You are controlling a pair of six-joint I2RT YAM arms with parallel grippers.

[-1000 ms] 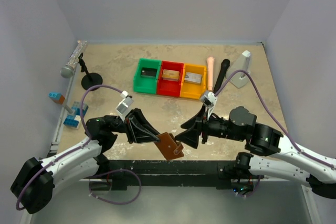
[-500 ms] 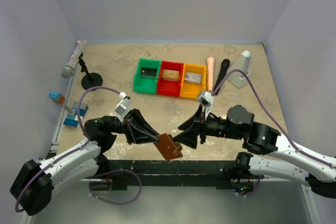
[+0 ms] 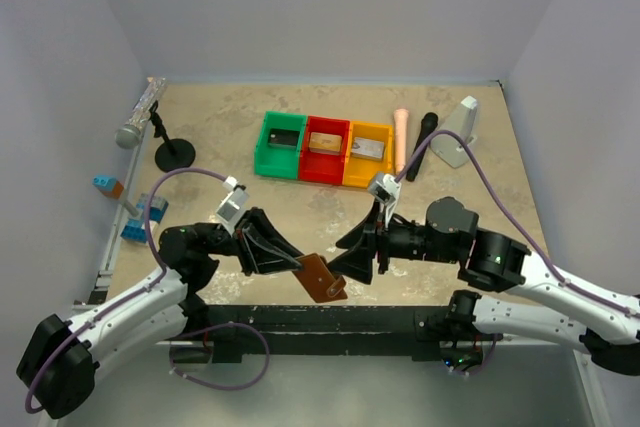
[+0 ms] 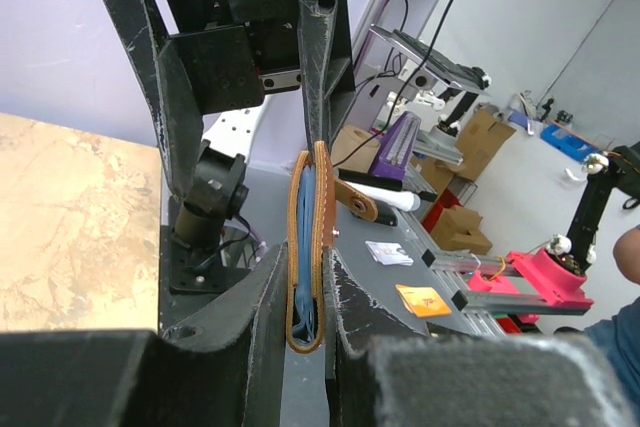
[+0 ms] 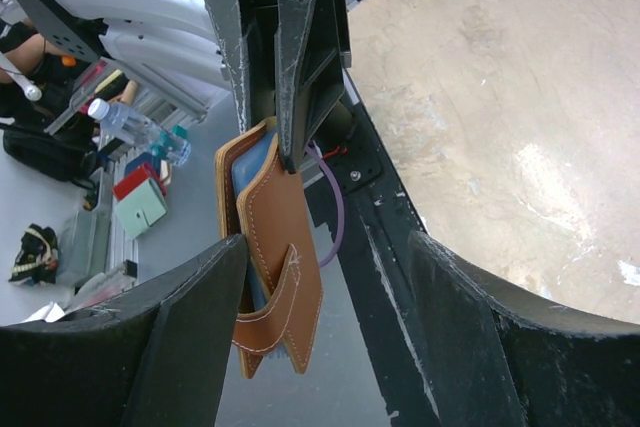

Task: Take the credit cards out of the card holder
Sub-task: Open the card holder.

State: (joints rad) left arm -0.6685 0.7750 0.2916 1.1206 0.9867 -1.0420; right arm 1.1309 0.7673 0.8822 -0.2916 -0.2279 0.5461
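holder point(image 3: 322, 278), folded with its strap loose, hangs at the counter's point(image 3: 300, 209) near edge clamped in our left hand point(image 3: 306, 269), our right hand point(image 3: 347, 259) just beside it, fingers apart.

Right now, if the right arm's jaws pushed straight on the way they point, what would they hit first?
The brown card holder, most likely: it hangs straight ahead of the right gripper, whose jaws stand open, pinched in the left gripper. How close it is I cannot tell.

No text, label, brand, number or sign is legible in any of the views.
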